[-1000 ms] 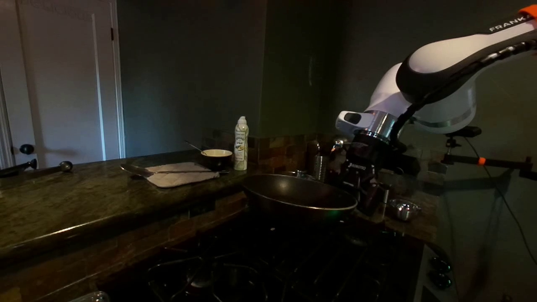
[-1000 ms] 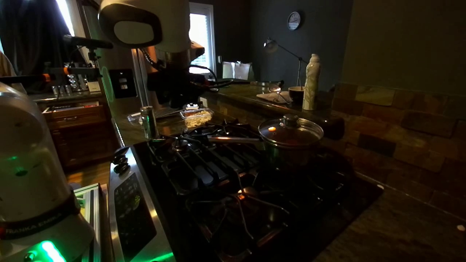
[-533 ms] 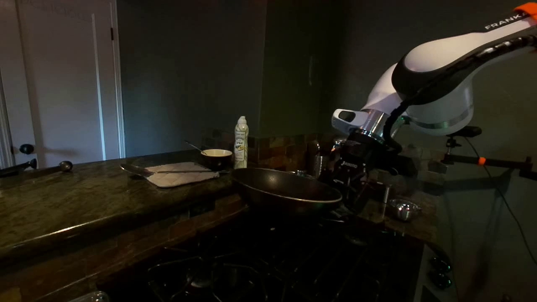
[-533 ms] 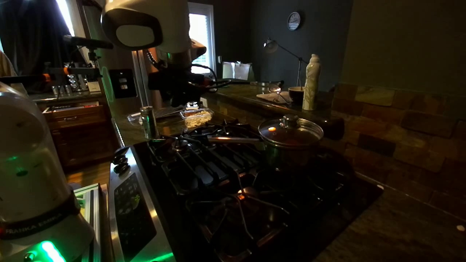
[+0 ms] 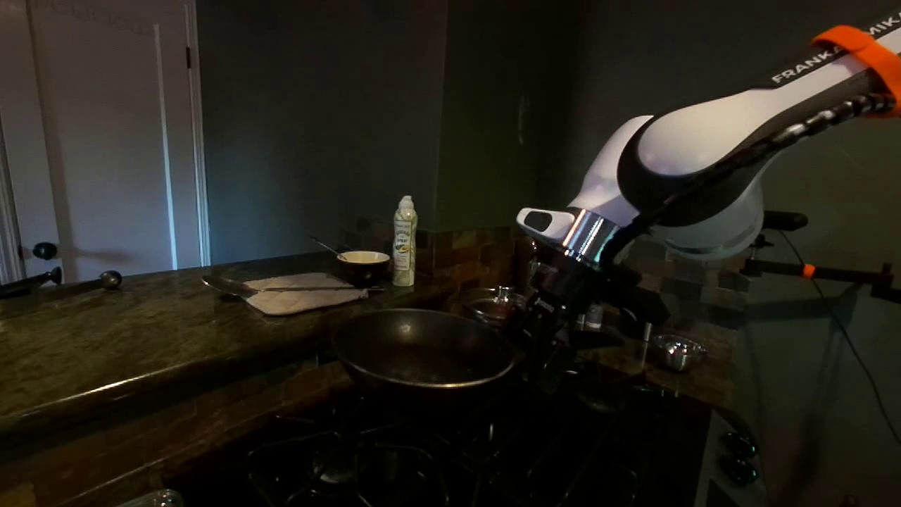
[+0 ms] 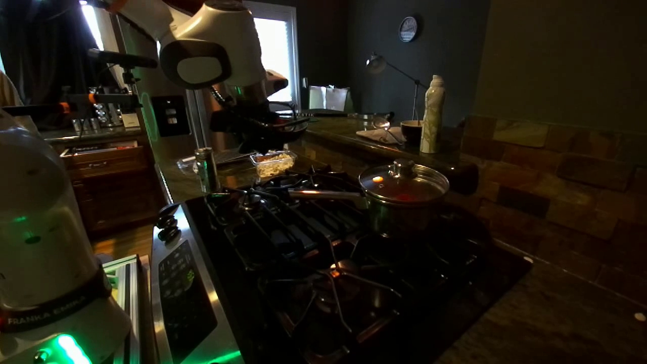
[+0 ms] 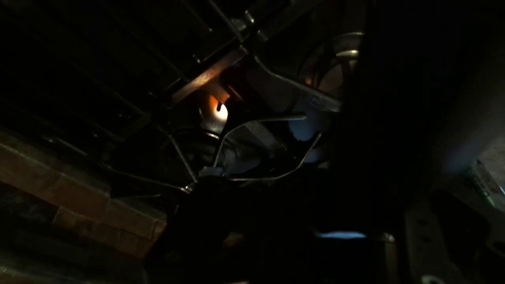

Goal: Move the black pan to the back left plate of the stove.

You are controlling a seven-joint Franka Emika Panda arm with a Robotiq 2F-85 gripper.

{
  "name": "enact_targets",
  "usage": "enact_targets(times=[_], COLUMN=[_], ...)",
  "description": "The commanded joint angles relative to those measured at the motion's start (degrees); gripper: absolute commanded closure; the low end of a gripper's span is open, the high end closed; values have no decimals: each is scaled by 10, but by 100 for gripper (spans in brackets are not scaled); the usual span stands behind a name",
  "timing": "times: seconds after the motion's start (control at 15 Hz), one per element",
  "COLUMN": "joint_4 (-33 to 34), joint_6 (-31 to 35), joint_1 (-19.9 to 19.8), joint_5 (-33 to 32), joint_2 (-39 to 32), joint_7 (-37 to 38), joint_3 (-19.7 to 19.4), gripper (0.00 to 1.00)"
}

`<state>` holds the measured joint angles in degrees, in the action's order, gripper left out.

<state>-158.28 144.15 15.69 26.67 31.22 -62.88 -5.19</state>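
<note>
The black pan point(image 5: 422, 348), wide and round with a thin glinting rim, hangs above the stove point(image 5: 563, 451), slightly tilted. My gripper point(image 5: 545, 362) is at the pan's right side in that exterior view and appears shut on its handle side; the fingers themselves are too dark to make out. In an exterior view the gripper point(image 6: 260, 146) hangs over the far end of the stove point(image 6: 364, 290). In the wrist view the stove's grates point(image 7: 292, 83) show in the upper part. The fingers and pan cannot be told apart from the darkness there.
A steel pot point(image 6: 404, 202) with a glass lid stands on the stove, its handle point(image 6: 323, 194) pointing sideways. A raised counter point(image 5: 141, 345) bears a spray bottle point(image 5: 405, 243), a bowl point(image 5: 364, 269) and a pot holder point(image 5: 303, 296). A small steel bowl point(image 5: 677, 352) stands at right.
The pan and gripper have moved together to the left and lower in an exterior view, after a slight rise. The pan sits more level, and the lidded pot behind it shows more.
</note>
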Motion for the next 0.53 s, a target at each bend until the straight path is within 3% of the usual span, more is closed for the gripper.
enact_targets(times=[0.0,0.47], joint_4=[0,4], joint_6=[31,142], joint_1=[19,75], joint_5=[-12,65], joint_2=[-41,-112], joint_7=[54,39], joint_3=[27,5], gripper=[100,100])
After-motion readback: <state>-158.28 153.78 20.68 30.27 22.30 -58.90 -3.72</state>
